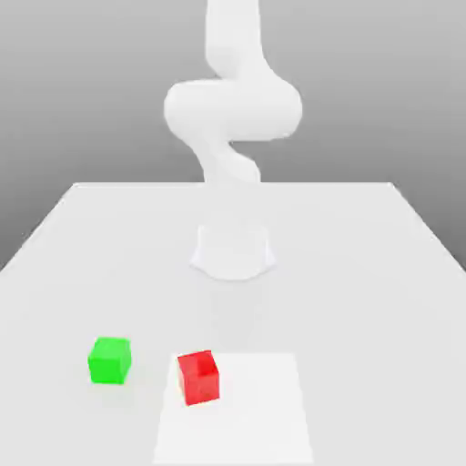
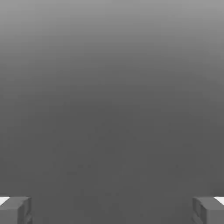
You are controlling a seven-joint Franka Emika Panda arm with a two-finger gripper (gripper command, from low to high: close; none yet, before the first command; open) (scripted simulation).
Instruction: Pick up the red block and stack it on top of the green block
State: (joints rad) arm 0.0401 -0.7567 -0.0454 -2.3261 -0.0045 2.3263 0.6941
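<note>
On the smooth white surface (image 1: 382, 273), the matte red block (image 1: 198, 378) sits lower centre of the exterior view, the matte green block (image 1: 110, 359) near it at lower left, while the end effector (image 2: 112, 210) gapes wide, empty.

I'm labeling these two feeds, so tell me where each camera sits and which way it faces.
Exterior view: off the arm, looking across the white table at the arm, with the green block and the red block nearest the camera.
Hand view: on the hand, facing plain grey; two fingertips at opposite edges, jaws wide apart.
Shared: only the robot itself, the arm in one, its fingertips in the other.
</note>
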